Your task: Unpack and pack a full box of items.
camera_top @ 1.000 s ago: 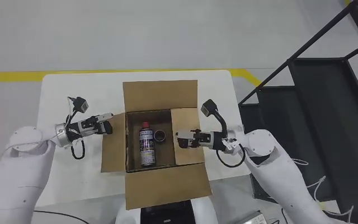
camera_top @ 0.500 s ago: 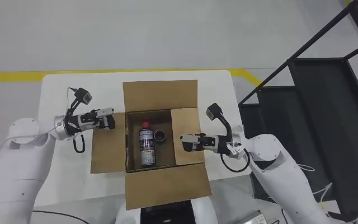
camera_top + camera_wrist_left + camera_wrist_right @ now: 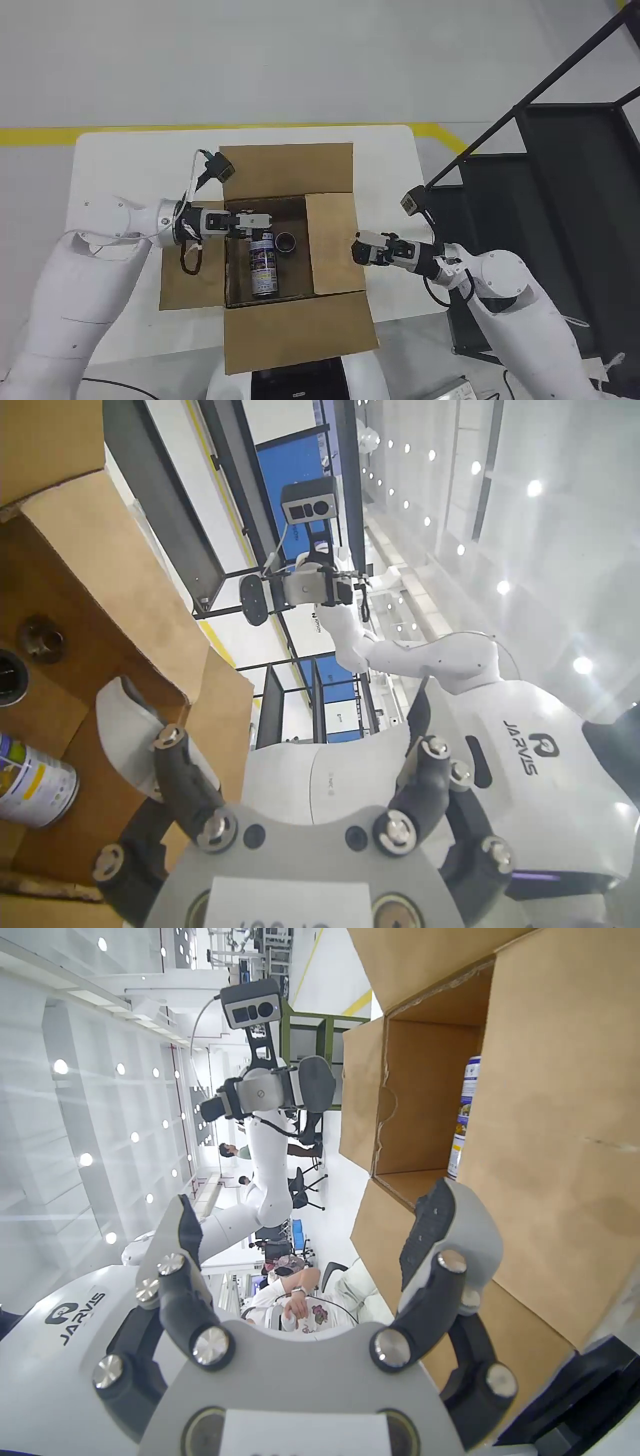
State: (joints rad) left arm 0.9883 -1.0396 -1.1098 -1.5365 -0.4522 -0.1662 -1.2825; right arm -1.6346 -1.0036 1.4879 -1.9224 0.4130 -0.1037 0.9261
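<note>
- The cardboard box [image 3: 290,172] is sitting open in the middle of the white worktop [image 3: 130,170], with three flaps folded outward and the right-hand one folded inward.
- A spray can [image 3: 262,265] is lying on its side on the box floor, its red cap pointing toward the far wall. A small dark round item [image 3: 287,243] is resting just beside it, near the cap end.
- The left claw [image 3: 258,221] is hovering over the left part of the box opening, close to the can's cap. Its jaws are standing spread and are holding nothing.
- The right claw [image 3: 358,248] is hanging at the outer edge of the right-hand flap, apart from the can. It is likewise released and empty.
- The can is looking like rigid metal, smooth and round, so it is probably going to roll or slip under a glancing touch. It is likely carrying moderate weight.
- The best hold is probably going to be across the middle of the cylinder, with the pads on opposite sides, not on the plastic cap.
- The box walls are leaving little room, so the claw is likely needing a straight descent from above.
</note>
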